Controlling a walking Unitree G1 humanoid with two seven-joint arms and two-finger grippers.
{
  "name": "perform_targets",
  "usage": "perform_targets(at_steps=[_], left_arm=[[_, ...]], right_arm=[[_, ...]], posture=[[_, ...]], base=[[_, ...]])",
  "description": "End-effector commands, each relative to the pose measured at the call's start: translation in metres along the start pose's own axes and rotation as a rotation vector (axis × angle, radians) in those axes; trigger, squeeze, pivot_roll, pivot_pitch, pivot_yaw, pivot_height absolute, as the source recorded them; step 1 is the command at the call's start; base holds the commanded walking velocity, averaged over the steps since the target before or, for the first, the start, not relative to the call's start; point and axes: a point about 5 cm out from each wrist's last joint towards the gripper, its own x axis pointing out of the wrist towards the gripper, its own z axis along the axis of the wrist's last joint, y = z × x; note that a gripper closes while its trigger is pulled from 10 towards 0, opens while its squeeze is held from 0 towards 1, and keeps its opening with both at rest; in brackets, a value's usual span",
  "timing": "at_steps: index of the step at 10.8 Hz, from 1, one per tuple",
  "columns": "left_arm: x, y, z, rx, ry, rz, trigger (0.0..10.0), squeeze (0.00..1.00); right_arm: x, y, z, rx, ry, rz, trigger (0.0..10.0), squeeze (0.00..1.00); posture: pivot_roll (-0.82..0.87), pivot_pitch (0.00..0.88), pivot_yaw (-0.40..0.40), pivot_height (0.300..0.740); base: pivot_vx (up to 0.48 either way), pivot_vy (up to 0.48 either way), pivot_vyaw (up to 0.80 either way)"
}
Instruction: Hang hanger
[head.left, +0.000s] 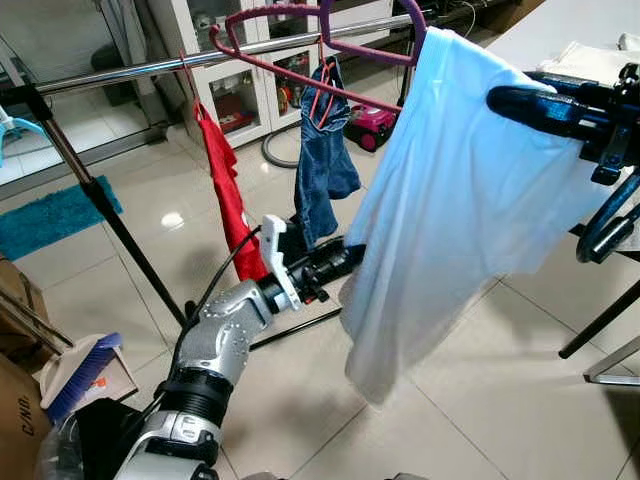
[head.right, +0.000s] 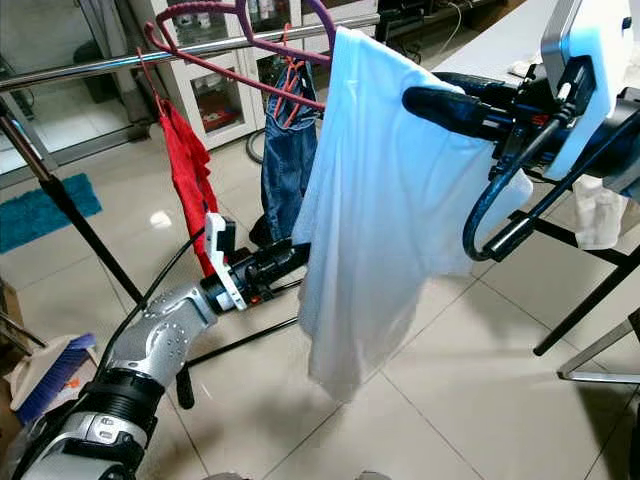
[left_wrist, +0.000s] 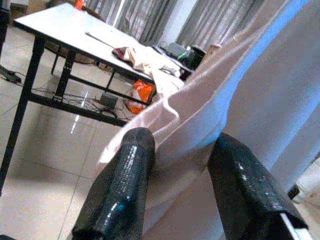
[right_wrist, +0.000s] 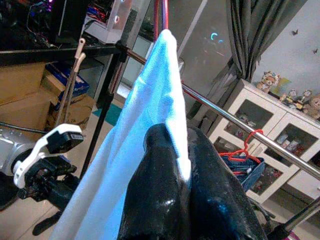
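The white shirt (head.left: 450, 190), draped on the purple hanger (head.left: 330, 40) at the rail (head.left: 150, 68), is being pinched by the right gripper (right_wrist: 175, 170); the left gripper (left_wrist: 180, 185) is spread around its hem. If tugged, the hanger risks being unhooked.

A pale blue-white shirt (head.left: 450, 190) hangs on a magenta hanger (head.left: 330, 50). Beside it are a red garment (head.left: 228, 195) and blue denim (head.left: 322, 165). The floor tiles (head.left: 470, 380) are cream, the rug (head.left: 50, 215) teal.
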Motion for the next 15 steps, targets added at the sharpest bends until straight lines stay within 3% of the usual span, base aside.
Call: perform_targets(at_steps=[1,5,8,10,12,15], left_arm=[[0.0,0.0,0.004,0.009,-0.009,-0.008,0.0,0.0],[0.004,-0.002,-0.002,-0.026,-0.005,-0.013,0.0,0.0],[-0.004,0.004,0.013,0.005,-0.033,0.01,0.0,0.0],[-0.041,0.023,0.052,0.113,-0.052,0.069,0.0,0.0],[-0.055,0.026,0.068,0.168,-0.047,0.085,0.0,0.0],[-0.07,0.024,0.084,0.271,0.034,0.056,0.0,0.0]], right_arm=[[-0.001,0.002,0.015,-0.048,-0.031,0.011,0.0,0.0],[-0.001,0.004,0.014,-0.031,-0.042,0.004,0.0,0.0],[-0.005,0.004,0.004,-0.013,-0.013,-0.016,0.0,0.0],[-0.012,0.0,-0.021,-0.001,0.083,-0.057,0.0,0.0],[-0.014,-0.002,-0.032,0.006,0.121,-0.075,0.0,0.0],[-0.014,0.009,-0.058,-0.017,0.241,-0.017,0.0,0.0]], posture=[[-0.21,0.0,0.049,0.74],[-0.22,0.0,0.061,0.74],[-0.21,0.0,0.064,0.74],[-0.18,0.0,0.065,0.74],[-0.17,0.0,0.064,0.74],[-0.16,0.0,0.061,0.74]], base=[[0.0,0.0,0.0],[0.0,0.0,0.0],[0.0,0.0,0.0],[0.0,0.0,0.0],[0.0,0.0,0.0],[0.0,0.0,0.0]])
